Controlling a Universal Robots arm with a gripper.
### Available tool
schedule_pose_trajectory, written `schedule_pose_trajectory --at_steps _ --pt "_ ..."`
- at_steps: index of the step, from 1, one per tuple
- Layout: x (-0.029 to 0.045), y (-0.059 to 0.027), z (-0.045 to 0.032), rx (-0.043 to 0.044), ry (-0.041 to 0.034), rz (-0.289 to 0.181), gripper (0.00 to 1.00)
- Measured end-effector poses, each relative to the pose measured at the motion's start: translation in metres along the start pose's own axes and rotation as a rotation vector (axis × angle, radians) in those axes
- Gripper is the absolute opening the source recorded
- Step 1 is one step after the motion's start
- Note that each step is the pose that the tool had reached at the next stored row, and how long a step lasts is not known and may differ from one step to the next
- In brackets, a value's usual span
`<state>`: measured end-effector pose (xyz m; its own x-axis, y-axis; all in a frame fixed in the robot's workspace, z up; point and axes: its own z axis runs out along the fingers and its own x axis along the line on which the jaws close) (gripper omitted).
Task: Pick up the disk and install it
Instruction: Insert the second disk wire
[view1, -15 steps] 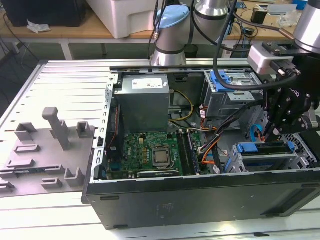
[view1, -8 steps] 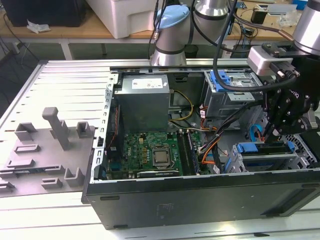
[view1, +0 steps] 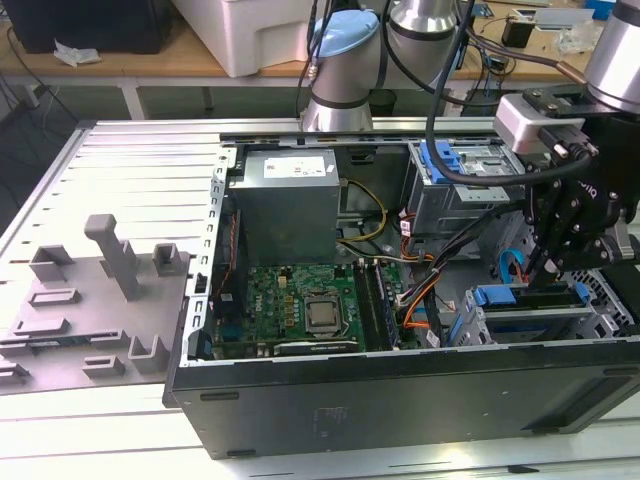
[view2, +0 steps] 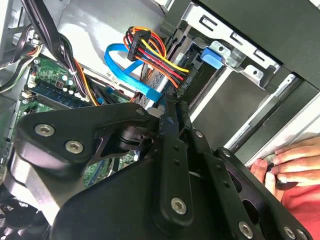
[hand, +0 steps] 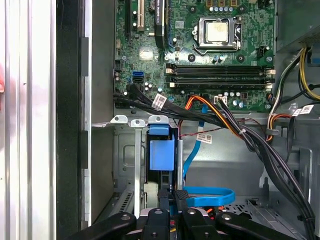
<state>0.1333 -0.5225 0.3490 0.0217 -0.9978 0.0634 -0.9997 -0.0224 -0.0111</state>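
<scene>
The disk (view1: 520, 297) stands on edge in the silver drive bay at the case's front corner, on the exterior view's right. Its blue bracket (hand: 162, 152) shows end-on in the first wrist view, between the bay's metal rails. My gripper (view1: 548, 268) hangs straight over that bay. The black fingers are drawn together at the disk's end (hand: 172, 192), and I cannot tell whether they touch it. In the second wrist view the gripper (view2: 172, 107) points at the bay beside a blue data cable (view2: 125, 70).
A grey power-supply box (view1: 285, 205) and the green motherboard (view1: 300, 300) take up the case's middle. A second silver cage with a blue latch (view1: 455, 165) stands behind the gripper. Cable bundles (hand: 225, 120) cross beside the bay. A person's hands are outside the case, past its edge. A grey fixture plate (view1: 90, 310) lies outside.
</scene>
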Motion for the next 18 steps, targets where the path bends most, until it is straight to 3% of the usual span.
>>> schedule_pose_trajectory --at_steps 18 --pt "-0.0002 -0.0005 0.0038 0.0001 0.0000 0.000 0.16"
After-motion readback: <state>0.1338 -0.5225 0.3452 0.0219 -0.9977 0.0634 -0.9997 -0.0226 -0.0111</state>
